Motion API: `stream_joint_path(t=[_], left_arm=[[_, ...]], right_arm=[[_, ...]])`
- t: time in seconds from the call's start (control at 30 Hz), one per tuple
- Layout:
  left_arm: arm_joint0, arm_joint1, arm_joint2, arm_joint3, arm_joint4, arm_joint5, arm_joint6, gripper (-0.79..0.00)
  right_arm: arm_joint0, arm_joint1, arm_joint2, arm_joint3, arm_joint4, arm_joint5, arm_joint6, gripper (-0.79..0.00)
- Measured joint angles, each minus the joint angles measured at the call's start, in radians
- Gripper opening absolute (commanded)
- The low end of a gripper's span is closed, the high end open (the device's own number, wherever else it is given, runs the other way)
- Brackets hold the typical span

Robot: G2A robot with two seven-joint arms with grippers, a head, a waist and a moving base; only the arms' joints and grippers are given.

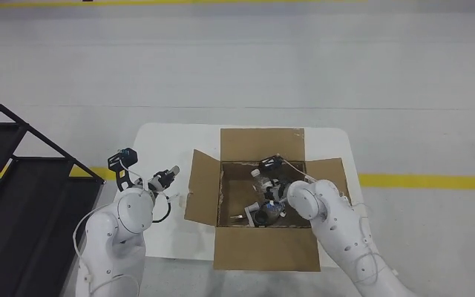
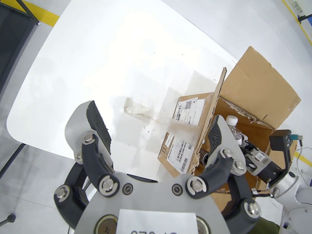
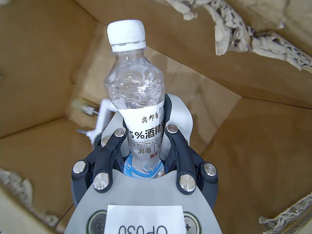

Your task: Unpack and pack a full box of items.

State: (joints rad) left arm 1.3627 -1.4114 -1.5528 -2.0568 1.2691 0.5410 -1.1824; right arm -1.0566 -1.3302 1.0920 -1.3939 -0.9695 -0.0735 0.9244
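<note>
An open cardboard box (image 1: 237, 145) stands on the white table (image 1: 159, 145), flaps folded out. Inside it my right gripper (image 3: 143, 122) is shut on a clear bottle (image 3: 136, 86) with a white cap and a white-and-blue label, held by its middle. From above, the bottle (image 1: 258, 176) and right gripper (image 1: 269, 185) sit in the box's far half. My left gripper (image 2: 156, 127) is open and holds nothing, above the table beside the box's (image 2: 256, 86) left flap; in the top view the left gripper (image 1: 167, 177) is left of the box.
Several dark and white items (image 1: 263, 214) lie in the box's near part. A scrap of clear plastic (image 2: 134, 109) lies on the table by the box. A black rack (image 1: 37, 193) stands off the table's left edge. Torn cardboard edges (image 3: 243, 32) line the box's inside.
</note>
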Motion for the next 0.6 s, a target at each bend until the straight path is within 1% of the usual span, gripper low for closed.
stream_joint_path(t=[0.13, 0.3, 0.43, 0.6], left_arm=[[0.000, 0.000, 0.000, 0.000, 0.000, 0.000, 0.000, 0.000], [0.000, 0.000, 0.000, 0.000, 0.000, 0.000, 0.000, 0.000], [0.000, 0.000, 0.000, 0.000, 0.000, 0.000, 0.000, 0.000], [0.000, 0.000, 0.000, 0.000, 0.000, 0.000, 0.000, 0.000]], right_arm=[[-0.082, 0.023, 0.113, -0.067, 0.108, -0.094, -0.042, -0.785], [-0.169, 0.045, 0.226, -0.121, 0.246, -0.208, -0.077, -0.785], [-0.210, 0.058, 0.295, -0.104, 0.395, -0.318, -0.083, -0.785], [-0.212, 0.066, 0.330, -0.035, 0.572, -0.423, -0.071, -0.785]])
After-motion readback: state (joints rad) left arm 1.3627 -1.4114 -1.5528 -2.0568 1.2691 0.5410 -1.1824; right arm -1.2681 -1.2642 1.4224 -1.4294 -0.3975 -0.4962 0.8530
